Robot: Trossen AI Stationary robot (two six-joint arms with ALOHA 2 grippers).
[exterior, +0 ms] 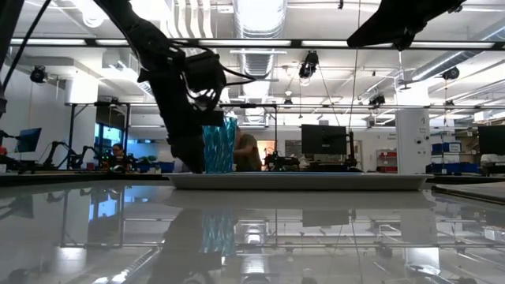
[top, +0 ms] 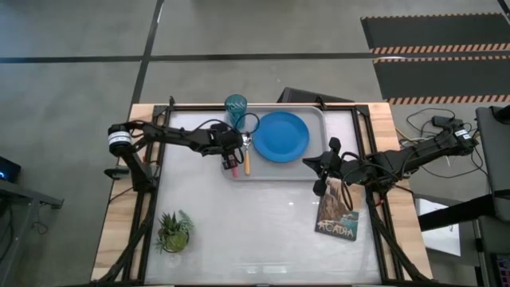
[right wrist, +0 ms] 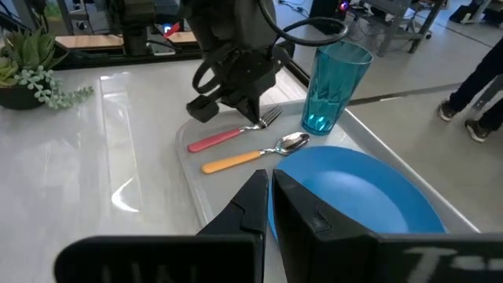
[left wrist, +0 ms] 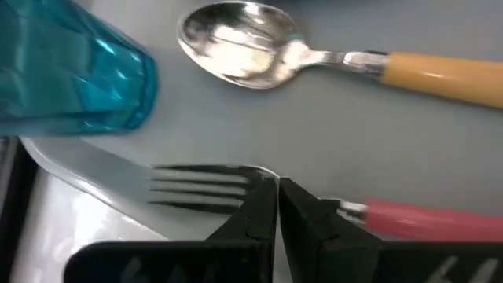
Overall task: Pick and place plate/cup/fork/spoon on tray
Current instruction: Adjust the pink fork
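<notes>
The grey tray (top: 315, 115) lies at the table's far middle. On it are the blue plate (top: 280, 135), the teal cup (top: 236, 107) standing upright at the tray's far left corner, and the orange-handled spoon (top: 246, 157). My left gripper (left wrist: 277, 198) is over the tray's left part, shut on the pink-handled fork (right wrist: 233, 134), which lies beside the spoon (right wrist: 253, 155). My right gripper (right wrist: 269, 185) is shut and empty, above the near right part of the tray, pointing toward the plate (right wrist: 354, 189). My left gripper pinches the fork's metal neck (left wrist: 346, 209) between its two fingers, between the tines (left wrist: 200, 187) and the pink handle (left wrist: 428, 221). The fingers come from above and lie across the fork. The fork is level at the tray's floor; whether it rests there or is lifted, I cannot tell.
A dark picture book (top: 338, 209) lies on the table right of the middle, partly under my right arm. A small potted plant (top: 174, 230) stands at the near left. Bare table lies between them.
</notes>
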